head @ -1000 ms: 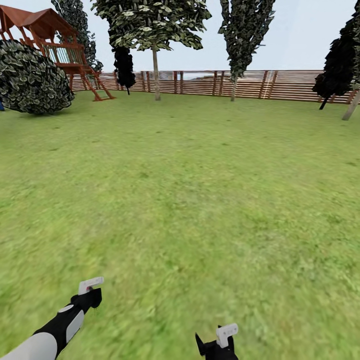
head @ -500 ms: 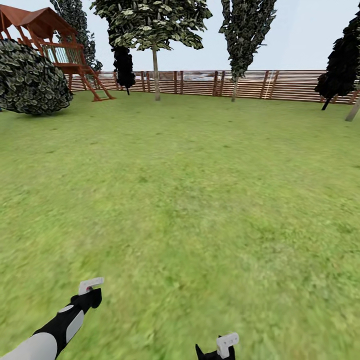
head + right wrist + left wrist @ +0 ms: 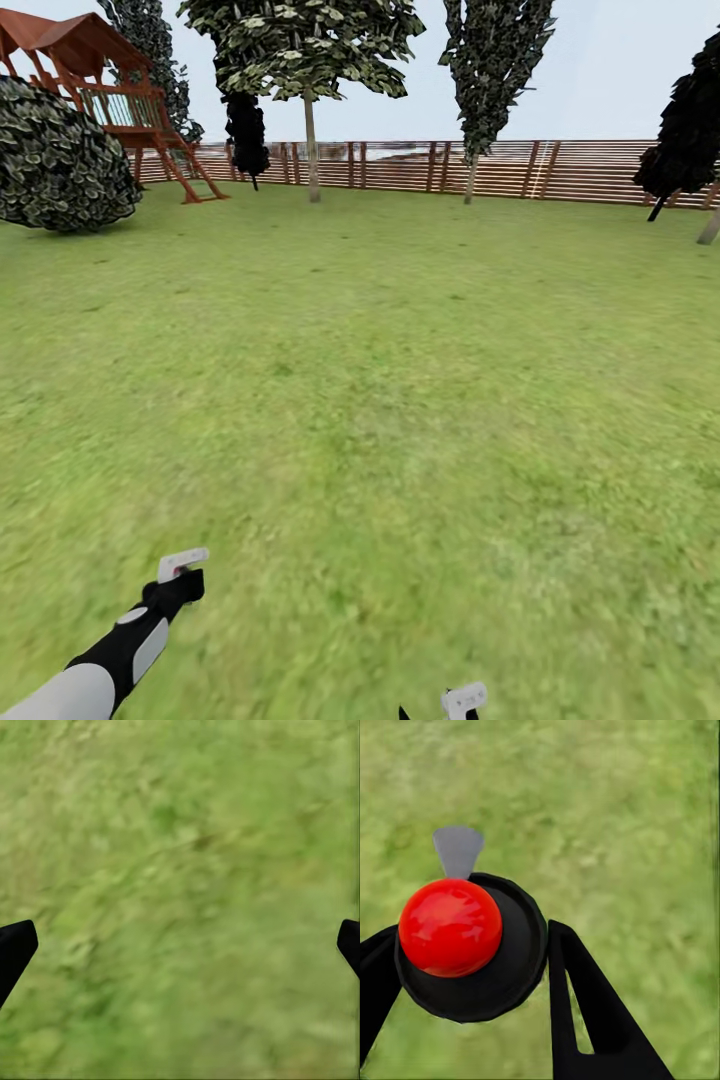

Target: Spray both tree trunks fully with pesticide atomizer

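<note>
In the left wrist view the pesticide atomizer (image 3: 472, 975) sits between my left gripper's black fingers (image 3: 585, 1005): a round black body with a red knob and a grey nozzle. My left gripper (image 3: 182, 566) hangs low over the lawn, shut on it. My right gripper (image 3: 462, 700) is at the picture's lower edge; in its wrist view its fingers (image 3: 15, 949) stand wide apart over bare grass, holding nothing. A leaning pale tree trunk (image 3: 708, 229) shows at the far right edge, far away.
The green lawn (image 3: 400, 380) stretches ahead to a brown slat fence (image 3: 560, 170). A round bush (image 3: 60, 160) and a wooden play tower (image 3: 110, 90) stand far left. Thin-trunked trees (image 3: 312, 140) line the fence, and a dark tree (image 3: 685, 130) stands right.
The whole view has crept forward: the bush slid left and the leaning trunk slid right. My right gripper has sunk lower in the picture. The left gripper keeps its hold.
</note>
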Motion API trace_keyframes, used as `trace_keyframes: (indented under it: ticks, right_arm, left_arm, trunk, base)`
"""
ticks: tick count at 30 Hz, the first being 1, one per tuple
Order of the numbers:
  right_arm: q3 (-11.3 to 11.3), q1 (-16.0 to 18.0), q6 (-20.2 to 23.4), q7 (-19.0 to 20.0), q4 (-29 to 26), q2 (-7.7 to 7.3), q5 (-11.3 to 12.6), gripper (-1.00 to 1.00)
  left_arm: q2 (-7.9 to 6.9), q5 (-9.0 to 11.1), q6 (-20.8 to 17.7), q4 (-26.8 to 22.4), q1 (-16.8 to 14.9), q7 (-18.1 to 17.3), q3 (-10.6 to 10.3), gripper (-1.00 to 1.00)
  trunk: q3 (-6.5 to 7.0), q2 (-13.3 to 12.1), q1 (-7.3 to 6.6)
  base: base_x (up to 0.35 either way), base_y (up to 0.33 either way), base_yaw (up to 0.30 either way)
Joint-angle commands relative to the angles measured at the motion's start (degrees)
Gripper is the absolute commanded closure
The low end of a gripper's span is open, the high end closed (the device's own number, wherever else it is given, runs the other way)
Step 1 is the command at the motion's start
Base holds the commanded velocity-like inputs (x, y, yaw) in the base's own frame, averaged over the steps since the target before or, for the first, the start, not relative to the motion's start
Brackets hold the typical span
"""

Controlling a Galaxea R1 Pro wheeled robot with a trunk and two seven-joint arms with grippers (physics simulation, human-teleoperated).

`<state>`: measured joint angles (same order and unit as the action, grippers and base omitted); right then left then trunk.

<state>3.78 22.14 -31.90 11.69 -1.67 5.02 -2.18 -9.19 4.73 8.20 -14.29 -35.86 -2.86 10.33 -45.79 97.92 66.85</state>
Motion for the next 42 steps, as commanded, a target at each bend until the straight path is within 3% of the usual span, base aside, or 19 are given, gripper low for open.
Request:
trace_keyframes:
  ticks: [1,6,10,12,15,18,20,30,42]
  right_arm:
    - [0.0,0.0,0.0,0.0,0.0,-0.01,0.0,-1.0]
    - [0.0,-0.1,0.0,0.0,0.0,-0.01,0.0,-1.0]
    - [0.0,-0.1,0.0,0.0,0.0,-0.01,0.0,-1.0]
    - [0.0,-0.2,0.0,0.0,0.0,-0.01,0.0,-1.0]
    - [0.0,-0.2,0.0,0.0,0.0,-0.01,0.0,-1.0]
    - [0.0,-0.2,0.0,0.0,0.0,-0.01,0.0,-1.0]
    - [0.0,-0.2,0.0,0.0,0.0,-0.01,0.0,-1.0]
    - [0.0,-0.2,0.0,0.0,0.0,-0.01,0.0,-1.0]
    - [0.0,-0.2,0.0,0.0,0.0,-0.01,0.0,-1.0]
  left_arm:
    - [0.03,-0.2,0.8,0.0,0.0,0.0,0.0,1.0]
    - [0.37,0.1,1.1,-0.4,0.0,0.1,0.2,1.0]
    - [2.92,-0.1,1.2,-1.3,0.0,0.1,0.2,1.0]
    - [3.35,-0.1,1.2,-1.4,0.0,0.1,0.2,1.0]
    - [3.28,-0.2,1.1,-2.0,0.0,0.1,-0.1,1.0]
    - [2.91,-0.4,0.6,-7.3,0.0,0.0,-0.2,1.0]
    - [2.48,-0.4,-0.3,-8.2,0.0,0.0,0.0,1.0]
    - [2.77,-0.4,-4.3,-8.8,0.0,-0.1,-0.3,1.0]
    - [2.3,-0.3,-4.6,-9.2,0.0,0.0,-0.2,1.0]
  trunk:
    - [0.0,0.0,0.0]
    - [0.0,0.0,0.0]
    - [0.0,0.0,0.0]
    - [0.0,0.0,0.0]
    - [0.0,0.0,0.0]
    - [0.0,0.0,0.0]
    - [0.0,0.0,0.0]
    - [0.0,0.0,0.0]
    - [0.0,0.0,0.0]
  base:
    - [0.34,0.0,0.0]
    - [0.341,0.0,0.0]
    - [0.341,0.0,0.0]
    - [0.341,0.0,0.0]
    - [0.341,0.0,0.0]
    - [0.341,0.0,0.0]
    - [0.341,0.0,0.0]
    - [0.341,0.0,0.0]
    - [0.341,0.0,0.0]
